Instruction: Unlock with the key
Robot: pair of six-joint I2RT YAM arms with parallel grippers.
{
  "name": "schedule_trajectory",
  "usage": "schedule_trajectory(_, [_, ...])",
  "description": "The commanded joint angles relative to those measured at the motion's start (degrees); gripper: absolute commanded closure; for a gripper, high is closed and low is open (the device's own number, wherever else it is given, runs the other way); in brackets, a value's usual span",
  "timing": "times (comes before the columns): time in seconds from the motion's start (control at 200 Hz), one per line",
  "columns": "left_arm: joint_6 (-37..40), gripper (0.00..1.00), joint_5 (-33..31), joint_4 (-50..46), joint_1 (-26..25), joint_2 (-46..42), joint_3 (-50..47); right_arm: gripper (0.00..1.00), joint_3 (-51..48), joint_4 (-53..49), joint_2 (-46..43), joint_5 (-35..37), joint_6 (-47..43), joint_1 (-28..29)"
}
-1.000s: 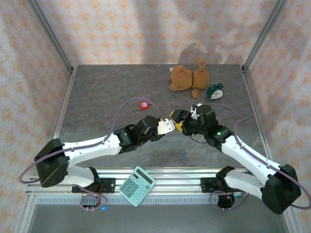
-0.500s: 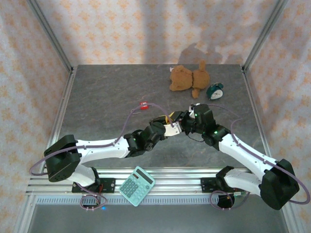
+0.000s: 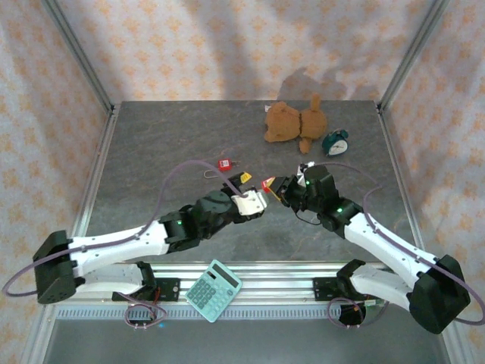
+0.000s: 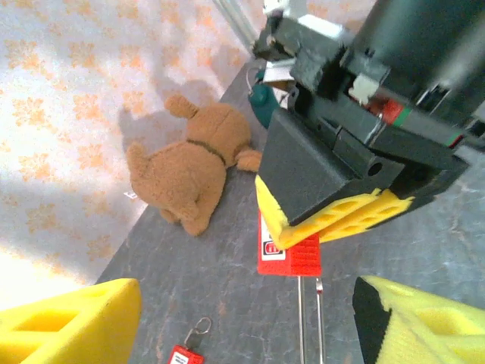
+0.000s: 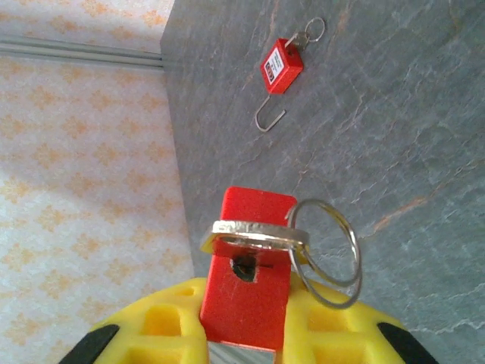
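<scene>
My right gripper (image 3: 274,185) is shut on a red padlock (image 3: 267,183) held above the middle of the table. In the right wrist view the yellow fingers (image 5: 151,326) of the gripper (image 5: 246,322) clamp the padlock's body (image 5: 250,296). A silver key (image 5: 254,233) with a ring (image 5: 327,258) lies across its keyhole end; I cannot tell whether it is inserted. In the left wrist view the padlock (image 4: 288,254) hangs with its shackle (image 4: 308,318) pointing toward my open left gripper (image 4: 242,334), which holds nothing. The left gripper (image 3: 255,189) sits just left of the right one.
A second red padlock (image 3: 225,164) with its own key ring and an open shackle (image 5: 269,120) lies on the table behind the grippers. A brown teddy bear (image 3: 295,121) and a teal alarm clock (image 3: 334,142) sit at the back right. A green calculator (image 3: 214,290) rests on the front rail.
The left gripper has opened, let go of the padlock and drawn back a little to the left. The right gripper has shut on the padlock and now holds it alone.
</scene>
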Motion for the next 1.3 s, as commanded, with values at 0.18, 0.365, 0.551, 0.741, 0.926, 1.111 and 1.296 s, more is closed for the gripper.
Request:
schedule_trajectory(0.18, [-12.2,0.19,9.5,-12.0,3.2,-9.4,-2.4,0.83,-2.4,13.4,-0.6,-3.0,-15.0,0.1])
schedule_trajectory(0.365, [-16.4,0.16,11.4,-8.7,5.0,-7.6,-2.5,0.84,-5.2,19.7,-1.1,-4.7,-18.9,0.4])
schedule_trajectory(0.551, [-19.6,0.22,6.1,-4.4,5.9,1.0,1.0,0.84,-6.5,20.6,-1.8,-3.9,-20.2,1.6])
schedule_trajectory(0.741, [-22.6,0.25,7.1,2.4,7.1,6.7,2.4,0.85,-8.3,19.2,-4.7,-0.6,-20.6,2.2])
schedule_trajectory(0.926, [-22.5,0.29,9.3,3.8,7.8,9.6,3.7,0.86,-8.6,16.7,-6.3,-2.0,-21.6,2.8])
schedule_trajectory(1.111, [-22.7,0.34,11.0,4.5,7.8,10.8,3.6,0.87,-8.8,17.8,-6.2,-3.5,-20.8,3.0])
schedule_trajectory(1.296, [-22.4,0.40,11.8,5.0,7.9,11.2,3.0,0.87,-7.7,19.5,-5.6,-7.4,-19.3,3.2])
